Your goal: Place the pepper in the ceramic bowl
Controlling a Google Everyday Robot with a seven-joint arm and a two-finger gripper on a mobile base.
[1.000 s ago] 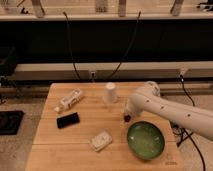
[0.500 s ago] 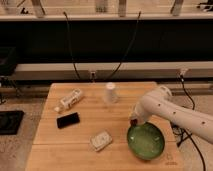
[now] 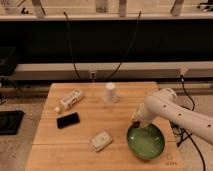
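Reaching in from the right, the white arm angles down over a light wooden table, and its gripper hangs at the upper left rim of the ceramic bowl. The gripper shows as pale fingers above the rim. The pepper cannot be made out anywhere on the table or in the bowl; it is held at the tip of the gripper. The wide green bowl sits near the table's front right corner, and its visible inside is bare glaze. A white paper cup stands upright toward the back of the table, well apart from the bowl. A black phone lies flat on the left side, with a white bottle on its side just behind it. A small pale packet rests near the front edge, left of the bowl.
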